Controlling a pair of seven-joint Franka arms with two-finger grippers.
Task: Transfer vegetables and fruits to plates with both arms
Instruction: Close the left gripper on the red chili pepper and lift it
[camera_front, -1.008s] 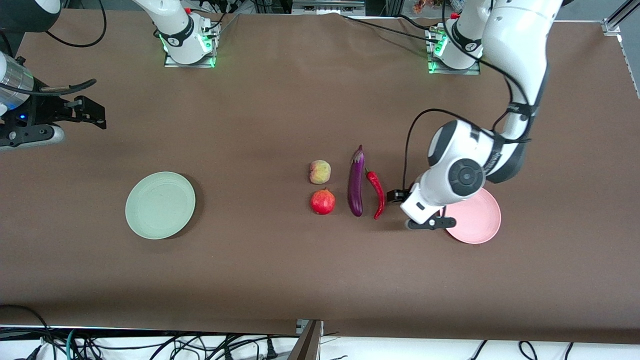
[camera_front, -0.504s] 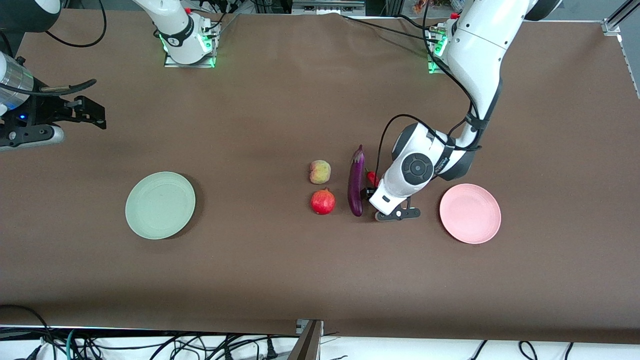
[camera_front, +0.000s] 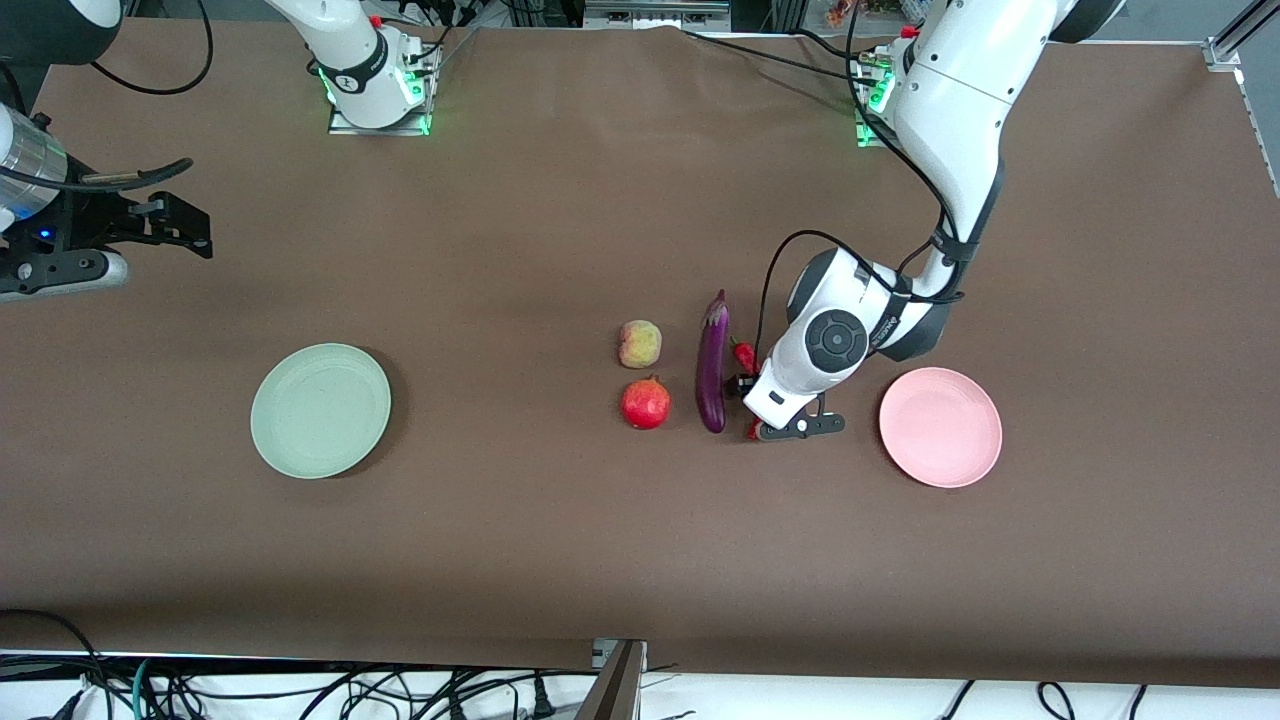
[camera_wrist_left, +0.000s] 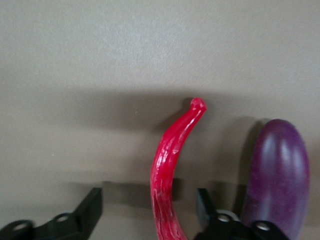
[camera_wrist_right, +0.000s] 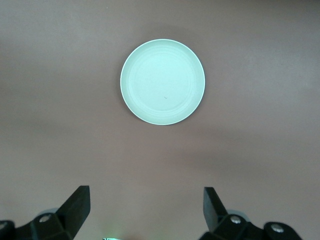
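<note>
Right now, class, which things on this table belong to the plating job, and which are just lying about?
Job:
chili
eggplant
peach
pomegranate
green plate
pink plate
left gripper, open around the chili
right gripper, open, waiting

Lying about:
cables

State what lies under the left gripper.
Under the left gripper, between its open fingers, lies the chili on the table, beside the eggplant. The arm covers its middle in the front view.
</note>
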